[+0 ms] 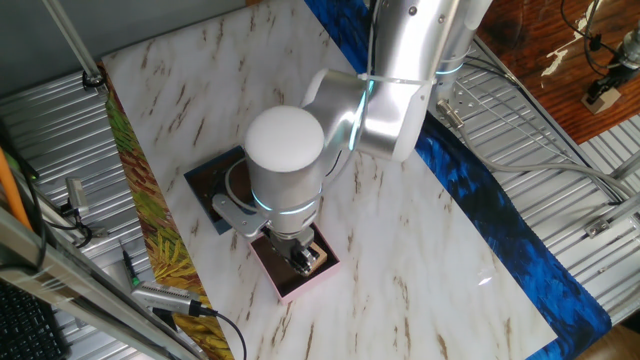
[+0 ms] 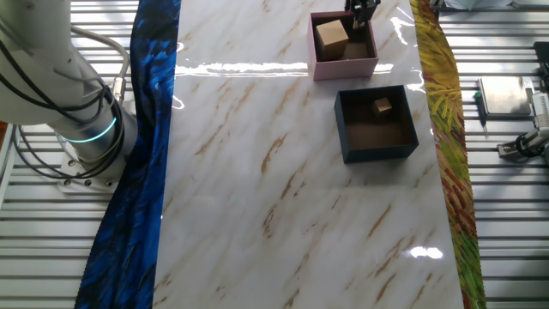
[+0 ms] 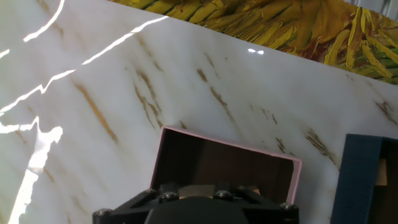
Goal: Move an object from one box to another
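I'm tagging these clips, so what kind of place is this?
Probably a robot lab test bench: a marble-patterned table on ribbed metal, loose cables by the arm's base, and a pink box and blue box holding wooden blocks.

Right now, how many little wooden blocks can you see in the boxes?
2. A bigger wooden block sits in the pink box, by the gripper. A smaller wooden block sits in the dark blue box. The arm might hide more.

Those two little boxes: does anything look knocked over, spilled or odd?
Nothing stands out. The pink box and navy box sit flat, each holding a wooden block. The claw hangs over the pink one.
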`<state>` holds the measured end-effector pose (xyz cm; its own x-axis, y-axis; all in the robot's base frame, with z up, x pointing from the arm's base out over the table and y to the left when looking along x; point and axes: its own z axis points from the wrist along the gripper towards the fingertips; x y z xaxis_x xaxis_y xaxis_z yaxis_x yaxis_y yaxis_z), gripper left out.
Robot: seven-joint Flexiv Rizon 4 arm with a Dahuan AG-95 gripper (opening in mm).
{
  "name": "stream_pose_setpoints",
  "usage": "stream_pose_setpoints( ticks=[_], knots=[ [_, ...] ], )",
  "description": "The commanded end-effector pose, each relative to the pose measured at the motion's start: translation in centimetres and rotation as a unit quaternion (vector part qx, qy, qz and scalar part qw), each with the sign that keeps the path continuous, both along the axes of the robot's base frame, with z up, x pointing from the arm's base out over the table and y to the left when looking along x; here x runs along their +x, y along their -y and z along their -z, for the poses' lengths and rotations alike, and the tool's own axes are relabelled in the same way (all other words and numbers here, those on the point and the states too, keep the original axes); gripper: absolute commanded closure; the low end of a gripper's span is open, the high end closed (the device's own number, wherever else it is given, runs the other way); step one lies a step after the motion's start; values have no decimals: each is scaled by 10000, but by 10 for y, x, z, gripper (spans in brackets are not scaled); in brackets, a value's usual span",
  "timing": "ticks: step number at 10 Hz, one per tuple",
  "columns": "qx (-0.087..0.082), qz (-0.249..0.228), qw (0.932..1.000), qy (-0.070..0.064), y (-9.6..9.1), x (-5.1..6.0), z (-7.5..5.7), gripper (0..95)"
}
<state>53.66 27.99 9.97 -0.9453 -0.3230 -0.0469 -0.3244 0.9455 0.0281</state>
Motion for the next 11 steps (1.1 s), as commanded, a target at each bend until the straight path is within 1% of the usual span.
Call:
stream_pose_setpoints(
  ticks=[1, 4, 11],
  knots=[
    [10, -42, 10000, -28, -1, 1, 0, 950],
    [31, -42, 10000, -18, -1, 1, 0, 950],
    [62, -242, 9997, 6, -1, 1, 0, 950]
  ],
)
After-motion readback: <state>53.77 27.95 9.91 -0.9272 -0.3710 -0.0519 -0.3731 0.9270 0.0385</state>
